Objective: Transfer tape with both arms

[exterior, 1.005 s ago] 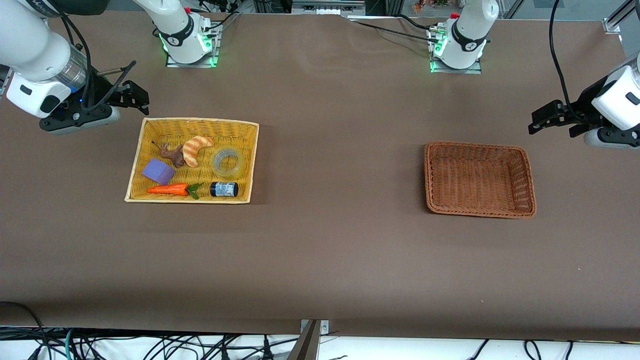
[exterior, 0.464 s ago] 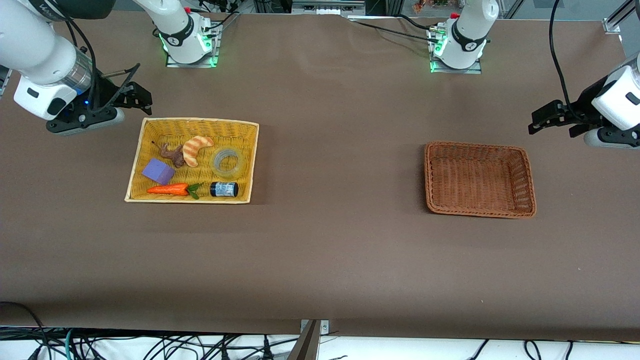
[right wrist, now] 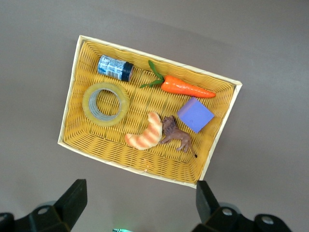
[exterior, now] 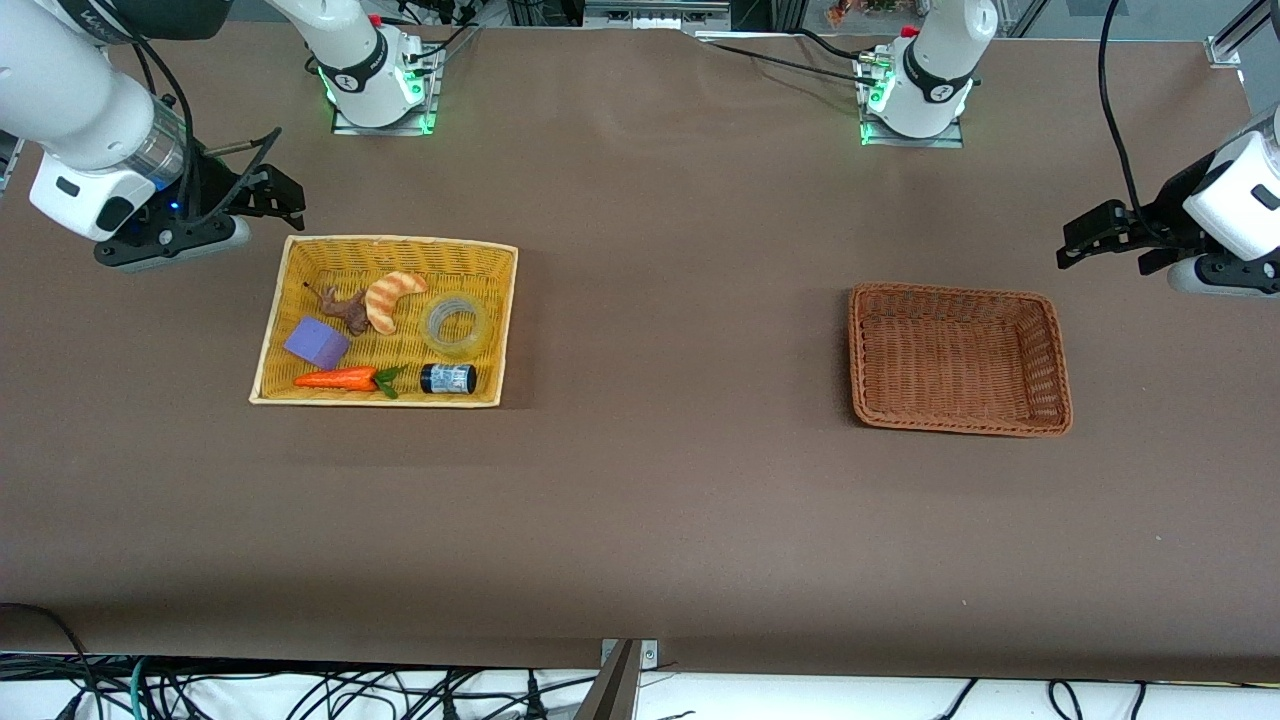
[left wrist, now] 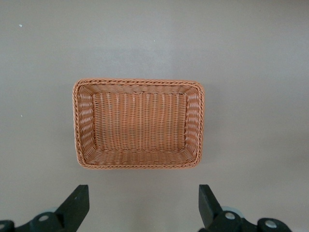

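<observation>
The task is sitting at its opening step, the approach: the tape (exterior: 457, 326) is lying flat in the yellow basket (exterior: 300, 391), at the side toward the middle of the table, with the small dark jar (exterior: 447, 378) just beside it and nearer the front camera, and the striped croissant toy (exterior: 390, 297) beside it on the side toward the right arm's end. The right gripper (exterior: 268, 196) is hanging with its fingers spread wide and nothing between them, over the bare table just off the basket's corner farthest from the front camera. The left gripper (exterior: 1095, 238) is waiting, equally spread and empty, over the table near the brown basket (exterior: 1040, 425), which is holding nothing. Judging from this layout, the next move is calling for the right arm to travel over the tape and come down so one finger is entering the wide hole or both are straddling the ring, without nudging the jar or the croissant; a handover to the left arm would likely follow somewhere between the two baskets. The right wrist view is showing the whole yellow basket from above, including the purple block (right wrist: 195, 114), carrot (right wrist: 188, 87) and brown animal figure (right wrist: 177, 136), plus the gap between its own fingers (right wrist: 71, 200), which the front view is rendering only obliquely. The left wrist view is confirming the brown basket's bare weave, while only the front view is showing both arms together.
</observation>
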`<control>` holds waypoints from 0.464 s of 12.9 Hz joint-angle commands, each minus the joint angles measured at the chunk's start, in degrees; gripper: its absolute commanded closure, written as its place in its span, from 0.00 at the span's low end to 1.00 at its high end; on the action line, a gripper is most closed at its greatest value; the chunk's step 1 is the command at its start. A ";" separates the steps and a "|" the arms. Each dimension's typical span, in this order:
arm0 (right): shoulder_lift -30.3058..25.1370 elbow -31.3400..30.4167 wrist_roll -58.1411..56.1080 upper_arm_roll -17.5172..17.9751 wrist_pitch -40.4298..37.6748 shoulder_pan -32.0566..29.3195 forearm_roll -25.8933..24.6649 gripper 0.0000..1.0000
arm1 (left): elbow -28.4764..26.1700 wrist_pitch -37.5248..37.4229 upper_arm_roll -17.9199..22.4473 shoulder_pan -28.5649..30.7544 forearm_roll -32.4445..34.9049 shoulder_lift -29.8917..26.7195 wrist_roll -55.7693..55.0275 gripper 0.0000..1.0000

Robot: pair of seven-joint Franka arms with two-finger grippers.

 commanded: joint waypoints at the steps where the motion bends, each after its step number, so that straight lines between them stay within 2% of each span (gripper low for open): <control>1: -1.35 -1.30 -1.00 0.27 0.60 -0.14 -0.21 0.00 | 1.51 -0.37 -0.03 -0.37 0.53 0.80 -0.65 0.00; 6: -1.35 -1.30 -0.65 0.35 0.86 -0.14 -2.23 0.00 | 1.51 -0.37 -0.03 -0.37 0.53 0.80 -0.65 0.00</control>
